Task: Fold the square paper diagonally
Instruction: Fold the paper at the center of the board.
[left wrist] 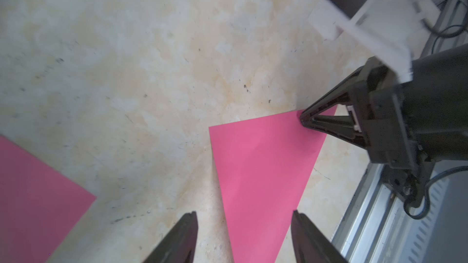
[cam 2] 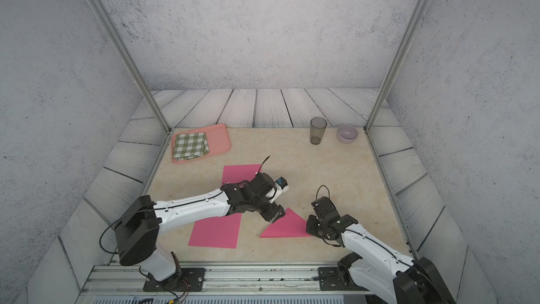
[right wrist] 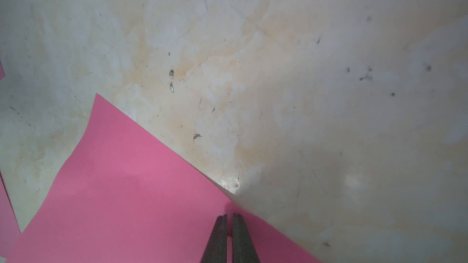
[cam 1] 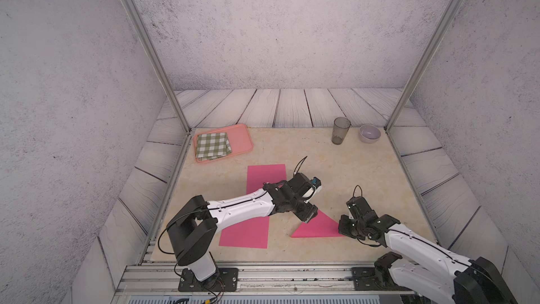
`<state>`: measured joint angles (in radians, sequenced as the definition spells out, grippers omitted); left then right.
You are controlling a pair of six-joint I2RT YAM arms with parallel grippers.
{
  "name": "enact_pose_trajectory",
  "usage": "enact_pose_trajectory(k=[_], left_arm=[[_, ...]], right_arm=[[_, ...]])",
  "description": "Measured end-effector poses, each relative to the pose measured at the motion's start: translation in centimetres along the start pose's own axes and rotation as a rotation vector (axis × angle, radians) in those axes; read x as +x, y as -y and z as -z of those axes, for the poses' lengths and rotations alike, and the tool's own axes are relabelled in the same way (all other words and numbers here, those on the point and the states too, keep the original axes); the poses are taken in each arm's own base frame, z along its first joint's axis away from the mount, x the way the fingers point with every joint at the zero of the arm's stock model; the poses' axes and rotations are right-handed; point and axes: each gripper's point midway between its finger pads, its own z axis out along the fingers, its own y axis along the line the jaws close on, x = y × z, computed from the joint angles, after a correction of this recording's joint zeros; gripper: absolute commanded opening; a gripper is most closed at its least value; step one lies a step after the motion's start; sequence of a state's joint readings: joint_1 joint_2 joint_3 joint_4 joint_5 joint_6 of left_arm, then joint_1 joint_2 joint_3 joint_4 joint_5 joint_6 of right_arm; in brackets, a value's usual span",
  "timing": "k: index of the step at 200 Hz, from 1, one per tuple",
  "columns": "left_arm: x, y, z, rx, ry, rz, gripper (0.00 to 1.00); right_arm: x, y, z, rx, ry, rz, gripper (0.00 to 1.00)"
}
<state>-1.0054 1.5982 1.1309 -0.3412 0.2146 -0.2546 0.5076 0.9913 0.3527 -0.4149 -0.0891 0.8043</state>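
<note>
Left wrist — our left gripper [left wrist: 244, 213] gapes over the pink paper triangle [left wrist: 258, 173]; right gripper [left wrist: 302, 120], nearly closed, at its corner

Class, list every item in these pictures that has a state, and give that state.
Square paper: folded into a triangle, lying flat.
Two other pink sheets: lying flat.
Left hand: open, over the square paper.
Right hand: shut, tips at the square paper's corner.
Tumbler: upright.
Bowl: upright.
Checked cloth: folded, on tray.

Pink paper triangle [cam 2: 287, 227] lies between left claw [cam 2: 274, 219] and right claw [cam 2: 308, 228].
</note>
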Motion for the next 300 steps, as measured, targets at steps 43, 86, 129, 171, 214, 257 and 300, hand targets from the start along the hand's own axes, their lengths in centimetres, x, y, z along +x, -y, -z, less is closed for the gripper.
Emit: enact_pose_trajectory(k=[43,86,129,171,214,257,300], left_arm=[[-2.1,2.9,3.1,0.165,0.157,0.100,0.12],[2.1,4.4,-2.7,0.200,0.029,0.239,0.00],[4.1,4.3,-6.3,0.168,-0.037,0.297,0.00],[5.7,4.0,-8.0,0.139,-0.085,0.308,0.00],[6.4,3.4,-8.6,0.105,-0.102,0.303,0.00],[7.6,2.8,-9.3,0.078,-0.137,0.297,0.00],[8.1,2.4,-9.3,0.059,-0.149,0.278,0.00]], right_arm=[[-0.1,0.0,-0.1,0.005,-0.002,0.000,0.10],[-0.1,0.0,-0.1,0.006,-0.002,0.000,0.10],[-0.3,-0.2,-0.2,0.002,0.003,0.000,0.10],[-0.8,-0.7,-0.6,-0.008,0.011,0.002,0.10],[-1.3,-1.0,-0.8,-0.018,0.022,0.003,0.09],[-1.3,-1.1,-0.8,-0.019,0.023,0.003,0.09],[-1.4,-1.1,-0.9,-0.018,0.022,0.003,0.10]])
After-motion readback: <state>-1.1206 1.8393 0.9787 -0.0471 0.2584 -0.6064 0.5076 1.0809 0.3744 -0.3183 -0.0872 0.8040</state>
